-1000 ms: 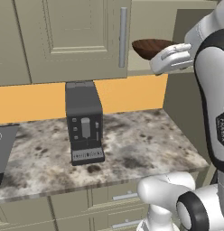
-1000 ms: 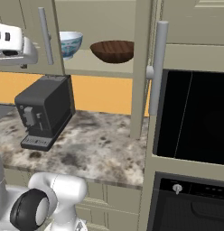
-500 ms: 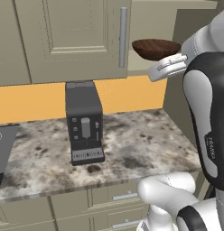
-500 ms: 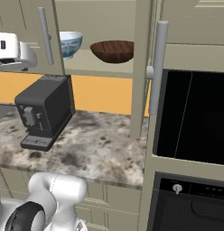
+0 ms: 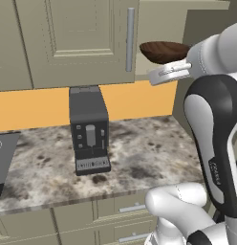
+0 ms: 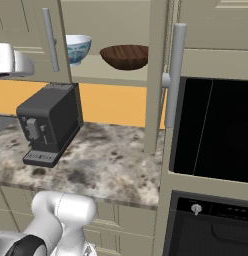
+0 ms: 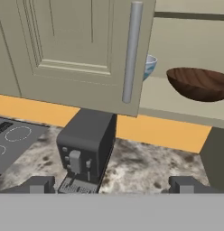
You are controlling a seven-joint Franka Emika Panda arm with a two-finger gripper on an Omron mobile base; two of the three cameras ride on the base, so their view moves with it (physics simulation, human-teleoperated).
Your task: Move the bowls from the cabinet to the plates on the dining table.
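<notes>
On the plain shelf of the open cabinet [image 7: 73, 49] stand two bowls. The dark brown wood-grain bowl [image 7: 199, 83] [image 6: 125, 56] [image 5: 163, 50] is in full sight. To its left, the white and blue bowl [image 7: 149, 65] [image 6: 77, 47] is half hidden behind the door edge in the hand view. My gripper [image 7: 113, 185] is open, fingertips [image 7: 39, 184] wide apart with nothing between them. It hangs in front of the cabinet, below shelf height and well short of both bowls. The plates and the dining table are out of view.
The left door's long silver handle [image 7: 132, 52] hangs between my hand and the shelf. A dark coffee machine [image 5: 89, 129] stands on the speckled counter [image 5: 139, 162]. A cooktop [image 7: 14, 135] lies at the left, and a black oven front [image 6: 216, 130] sits at the right beside another door handle [image 6: 175, 75].
The hand has dropped slightly and drifted a little left in front of the cabinet while the forearm swung. Bowls, door and coffee machine have not moved.
</notes>
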